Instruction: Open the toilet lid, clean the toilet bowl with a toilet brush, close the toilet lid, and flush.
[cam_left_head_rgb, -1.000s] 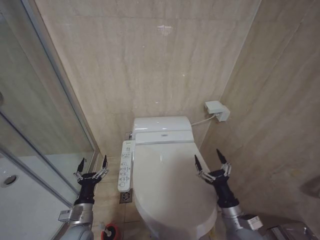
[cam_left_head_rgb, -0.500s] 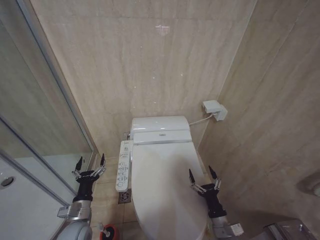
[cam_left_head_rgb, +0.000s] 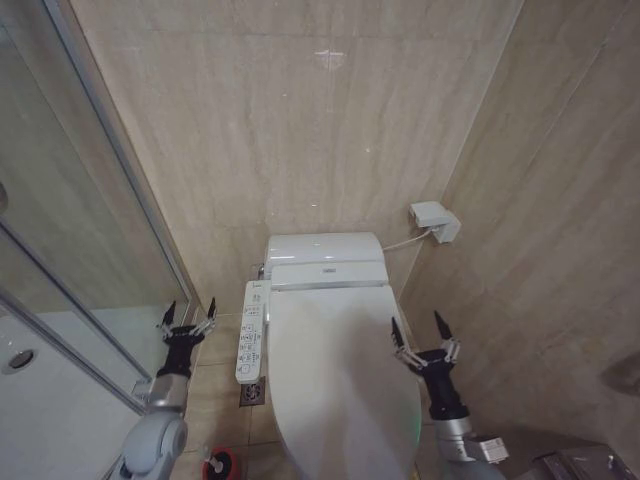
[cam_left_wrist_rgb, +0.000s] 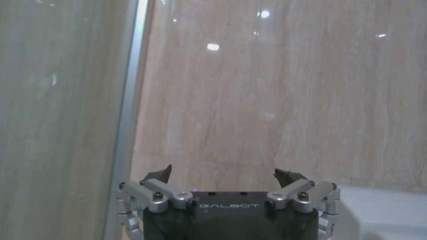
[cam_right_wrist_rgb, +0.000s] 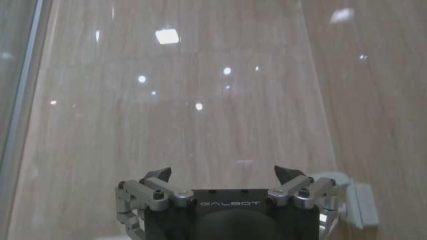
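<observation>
White plastic toilet lid is down flat over the toilet bowl, shut, nothing resting on it. You've got 1 toilet, 1 tank behind it against the back wall, and 1 long white button panel along the bowl's left side w/ a floor drain just below its front end. 1 red brush holder sits on the floor tile at front left, near your left arm; brush itself too small to make out.

2 grippers, both raised and pointing at the back wall, neither touching anything. Left gripper hangs over the floor between the glass shower partition and the button panel; jaws spread apart. Right gripper sits just off the lid's right edge, by the side wall; jaws also spread wide, nothing between them. Wrist views confirm: both sets of fingertips well apart, facing tile.

Room: narrow alcove, beige stone-look tile on back and right walls, same tone on floor. 1 white wall box on the right wall w/ a cord running to the tank.
</observation>
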